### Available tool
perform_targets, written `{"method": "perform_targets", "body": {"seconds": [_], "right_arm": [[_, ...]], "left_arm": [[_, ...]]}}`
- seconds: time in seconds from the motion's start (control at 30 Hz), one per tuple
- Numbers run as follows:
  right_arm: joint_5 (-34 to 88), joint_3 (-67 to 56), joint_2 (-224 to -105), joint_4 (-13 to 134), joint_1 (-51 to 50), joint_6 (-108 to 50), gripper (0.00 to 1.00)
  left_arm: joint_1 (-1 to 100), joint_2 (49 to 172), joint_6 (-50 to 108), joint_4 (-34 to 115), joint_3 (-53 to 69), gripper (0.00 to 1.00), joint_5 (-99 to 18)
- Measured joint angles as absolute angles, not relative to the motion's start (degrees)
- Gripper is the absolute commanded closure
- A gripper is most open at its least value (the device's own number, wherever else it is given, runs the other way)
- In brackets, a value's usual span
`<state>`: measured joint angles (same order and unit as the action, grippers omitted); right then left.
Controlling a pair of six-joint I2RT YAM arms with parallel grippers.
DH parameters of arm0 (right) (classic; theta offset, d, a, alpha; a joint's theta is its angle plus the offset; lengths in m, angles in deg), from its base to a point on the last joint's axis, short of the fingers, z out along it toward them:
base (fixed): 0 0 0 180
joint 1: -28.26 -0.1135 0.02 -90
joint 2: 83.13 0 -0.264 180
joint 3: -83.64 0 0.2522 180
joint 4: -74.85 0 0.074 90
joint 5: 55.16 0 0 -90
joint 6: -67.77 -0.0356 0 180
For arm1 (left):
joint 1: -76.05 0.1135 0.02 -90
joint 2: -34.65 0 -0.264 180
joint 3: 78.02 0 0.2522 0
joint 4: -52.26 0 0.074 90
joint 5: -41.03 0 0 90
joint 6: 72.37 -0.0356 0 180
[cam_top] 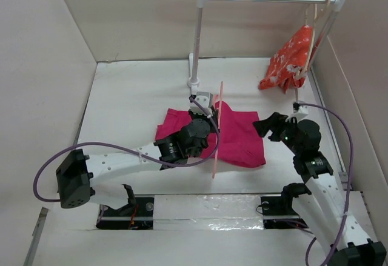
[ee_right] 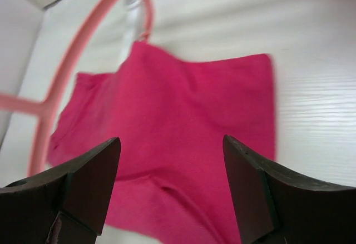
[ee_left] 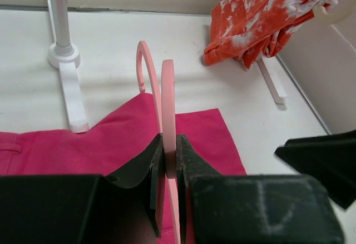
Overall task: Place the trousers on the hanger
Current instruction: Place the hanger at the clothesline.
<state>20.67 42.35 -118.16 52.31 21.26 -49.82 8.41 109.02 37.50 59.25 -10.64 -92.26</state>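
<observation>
**Hanger [cam_top: 217, 139] on edge across the trousers [cam_top: 242, 142]; right arm nearer the free cloth**

Your left end effector [ee_left: 168, 156] is clamped on the hanger's flat bar. It holds the hanger upright on edge, with the hook end pointing away from the arm bases. From above, the hanger's long axis runs near-to-far, leaning slightly right at the far end. It sits over the trousers, not beside them: magenta cloth shows on both sides of the thin pink line, a smaller patch to the left and a larger one to the right. The trousers lie folded flat on the counter [cam_top: 133, 96] with their long side running left-right, so they cross the hanger roughly at right angles. You cannot tell from these views whether the hanger's lower edge touches the cloth.

Your right end effector [cam_top: 265, 125] is spread wide and empty, just beside the trousers' right edge, fingers aimed left at it. In its wrist view the cloth lies below and ahead of the gap. That arm looks better placed to take the edge and feed it toward the hanger. Farther right, the orange-red flowered garment [cam_top: 288, 60] hangs well apart.
</observation>
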Motion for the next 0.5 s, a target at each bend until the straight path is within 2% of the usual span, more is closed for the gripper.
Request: {"method": "perform_targets", "body": {"seconds": [0.17,0.33,0.43,0.47,0.5], "right_arm": [[21.57,42.61,-116.98,54.41,4.56,-55.66,0.20],[24.87,43.61,-122.51,63.11,-10.92,-63.26,0.22],[27.42,43.70,-128.28,68.01,-16.23,-66.58,0.32],[28.28,43.83,-130.00,69.21,-17.67,-67.63,0.42],[29.26,44.09,-131.31,70.19,-18.94,-68.49,0.47]], "left_arm": [[7.84,112.49,35.86,58.86,-5.46,1.00,-92.63],[7.84,115.20,35.84,58.68,-3.84,1.00,-92.50],[7.84,116.12,35.86,58.33,-3.25,1.00,-92.28],[7.84,116.29,35.86,58.20,-2.96,1.00,-92.26],[7.84,116.38,35.80,57.90,-2.61,1.00,-92.19]]}}
